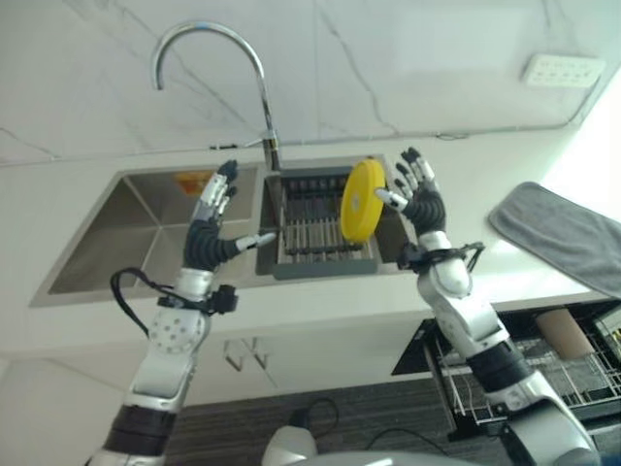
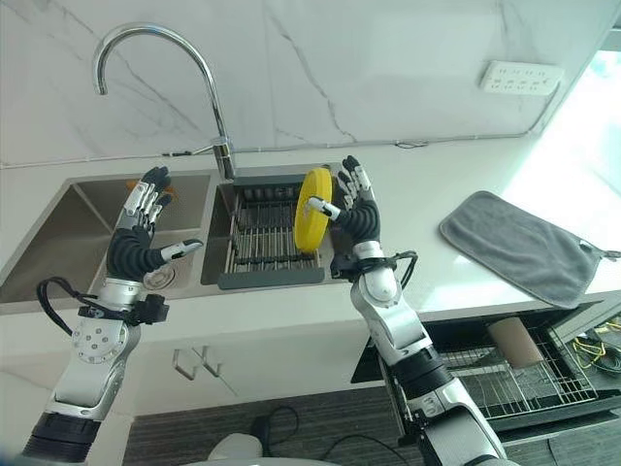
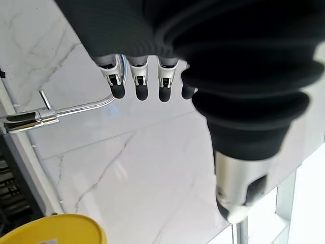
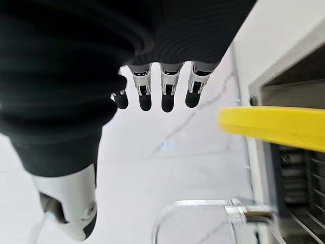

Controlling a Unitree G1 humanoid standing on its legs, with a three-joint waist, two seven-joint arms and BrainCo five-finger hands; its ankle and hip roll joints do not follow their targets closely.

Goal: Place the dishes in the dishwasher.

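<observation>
Hands hang spread and empty above the sink: left hand [image 1: 209,236] over the basin [image 1: 126,228], right hand [image 1: 419,199] just beside the yellow plate [image 1: 361,200] standing upright in the drying rack [image 1: 315,233], faucet [image 1: 209,58] behind.

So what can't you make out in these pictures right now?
- Whether the right hand touches the plate: eye views too small; right wrist view shows a gap.
- The orange thing in the sink: partly behind the left hand.
- The dishwasher rack: cut off by the edge.
</observation>
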